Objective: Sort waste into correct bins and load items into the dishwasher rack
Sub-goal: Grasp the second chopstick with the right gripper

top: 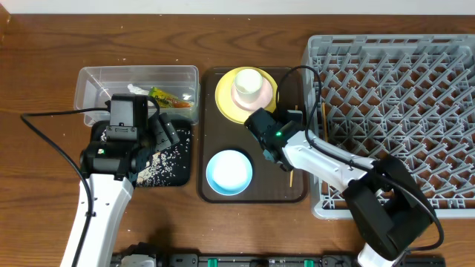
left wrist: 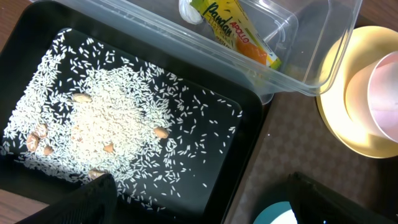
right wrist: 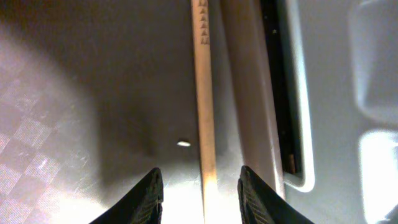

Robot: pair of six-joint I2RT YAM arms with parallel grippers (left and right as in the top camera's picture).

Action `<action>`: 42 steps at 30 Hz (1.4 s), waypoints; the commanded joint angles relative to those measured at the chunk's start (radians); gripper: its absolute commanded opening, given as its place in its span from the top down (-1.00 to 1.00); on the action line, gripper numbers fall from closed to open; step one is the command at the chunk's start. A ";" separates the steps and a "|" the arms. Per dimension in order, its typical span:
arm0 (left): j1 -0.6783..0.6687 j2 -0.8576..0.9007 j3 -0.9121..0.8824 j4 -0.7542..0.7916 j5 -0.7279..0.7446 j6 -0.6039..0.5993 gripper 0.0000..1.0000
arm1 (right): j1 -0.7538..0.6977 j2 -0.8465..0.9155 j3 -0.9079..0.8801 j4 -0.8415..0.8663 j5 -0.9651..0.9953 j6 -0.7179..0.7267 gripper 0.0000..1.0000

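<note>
A: What of the right gripper?
B: Its jaws stand parted with nothing in them. They straddle one wooden chopstick, a gap on either side (no contact that the wrist view shows).
A: How does the stick lie?
B: Flat on the brown serving tray, close by its right rim, long axis straight ahead of the fingers, so the jaws would close across it. The dishwasher rack sits just beyond that rim.
A: And the left gripper?
B: Spread wide and empty over the black tray of rice, well apart. I'd judge the pick is the right arm's.
</note>
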 commanded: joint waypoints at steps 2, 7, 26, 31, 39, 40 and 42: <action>0.004 0.004 -0.007 0.001 -0.013 0.010 -0.80 | -0.004 0.011 -0.008 0.005 0.027 0.020 0.24; 0.004 0.004 -0.007 0.001 -0.013 0.010 -0.80 | -0.011 0.011 -0.009 0.005 0.010 0.019 0.21; 0.004 0.004 -0.007 0.001 -0.013 0.024 -0.80 | -0.094 0.011 -0.097 0.148 -0.204 -0.003 0.67; 0.004 0.004 -0.007 0.001 -0.013 0.024 -0.80 | -0.079 0.011 -0.097 0.161 -0.201 -0.004 0.74; 0.004 0.004 -0.007 0.001 -0.013 0.024 -0.80 | -0.079 0.011 -0.097 0.175 -0.204 -0.019 0.98; 0.004 0.004 -0.007 0.001 -0.013 0.024 -0.80 | -0.078 0.011 -0.097 0.175 -0.204 -0.019 0.97; 0.004 0.004 -0.007 0.000 -0.013 0.024 -0.80 | -0.078 0.011 -0.096 0.183 -0.205 -0.037 0.97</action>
